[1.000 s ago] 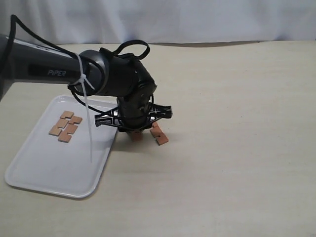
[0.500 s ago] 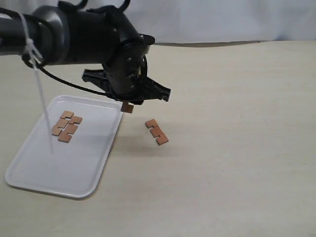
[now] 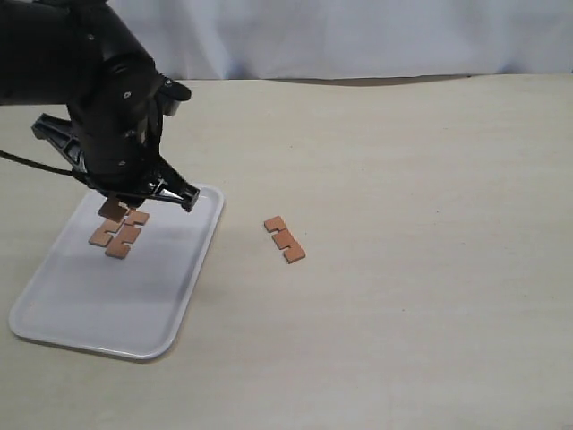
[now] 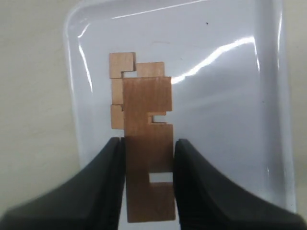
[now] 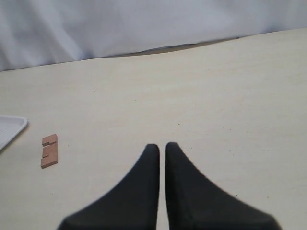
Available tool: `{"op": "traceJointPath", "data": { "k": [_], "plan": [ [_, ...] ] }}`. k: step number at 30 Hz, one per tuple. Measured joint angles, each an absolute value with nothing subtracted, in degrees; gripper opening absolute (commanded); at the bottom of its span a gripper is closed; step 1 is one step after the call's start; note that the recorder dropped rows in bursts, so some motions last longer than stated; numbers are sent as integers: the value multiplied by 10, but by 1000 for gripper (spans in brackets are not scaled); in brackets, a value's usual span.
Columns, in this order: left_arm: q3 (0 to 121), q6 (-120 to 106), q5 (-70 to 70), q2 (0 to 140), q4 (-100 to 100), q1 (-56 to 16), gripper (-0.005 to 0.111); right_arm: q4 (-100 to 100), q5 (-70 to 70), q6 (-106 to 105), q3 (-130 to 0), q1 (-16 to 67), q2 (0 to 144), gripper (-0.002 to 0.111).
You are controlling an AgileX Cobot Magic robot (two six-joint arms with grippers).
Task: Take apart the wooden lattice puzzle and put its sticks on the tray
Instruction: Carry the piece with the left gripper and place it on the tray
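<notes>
My left gripper (image 4: pixel 148 143) is shut on a reddish-brown notched stick (image 4: pixel 147 158) and holds it above the white tray (image 4: pixel 230 96). Under it, two more sticks (image 4: pixel 117 91) lie side by side on the tray. In the exterior view the left arm (image 3: pixel 107 107) hovers over the tray's (image 3: pixel 107 305) far end, with the held stick's tip (image 3: pixel 112 209) showing just above the tray's sticks (image 3: pixel 124 240). A single stick (image 3: pixel 284 239) lies on the table to the right of the tray, also seen from the right wrist (image 5: pixel 49 150). My right gripper (image 5: pixel 161 146) is shut on nothing. No assembled lattice shows.
A pale cloth backdrop (image 3: pixel 358 36) closes the far edge of the beige table (image 3: pixel 430 269). One corner of the tray (image 5: pixel 9 127) shows in the right wrist view. The right arm is outside the exterior view.
The left arm rose from the table beside the tray with one stick in its gripper and carried it left, over the tray. The other stick on the table stayed put.
</notes>
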State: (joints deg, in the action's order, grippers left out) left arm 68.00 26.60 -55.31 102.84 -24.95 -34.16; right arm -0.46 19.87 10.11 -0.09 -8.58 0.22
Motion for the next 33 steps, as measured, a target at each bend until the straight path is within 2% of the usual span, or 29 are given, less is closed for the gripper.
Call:
{"op": "traceJointPath", "data": {
  "k": [7, 9, 10, 11, 16, 17, 25, 33],
  "plan": [
    [586, 239, -412, 1028, -248, -340, 1, -5, 199, 101, -1, -86, 2, 4],
    [579, 239, -396, 1028, -249, -340, 6, -5, 199, 101, -1, -86, 2, 4],
    [577, 239, -389, 1028, -249, -340, 11, -5, 199, 101, -1, -86, 2, 4],
    [577, 239, -384, 1028, -249, -340, 23, -5, 199, 101, -1, -86, 2, 4],
    [576, 239, -375, 1028, -256, -340, 63, -5, 199, 101, -1, -86, 2, 4],
    [576, 239, -373, 1028, -256, -340, 66, -5, 199, 101, -1, -86, 2, 4],
    [579, 239, -371, 1028, -250, -340, 69, -5, 199, 101, -1, -86, 2, 4],
    [637, 229, -330, 1028, -116, -351, 69, -5, 199, 101, -1, -86, 2, 4]
  ]
}}
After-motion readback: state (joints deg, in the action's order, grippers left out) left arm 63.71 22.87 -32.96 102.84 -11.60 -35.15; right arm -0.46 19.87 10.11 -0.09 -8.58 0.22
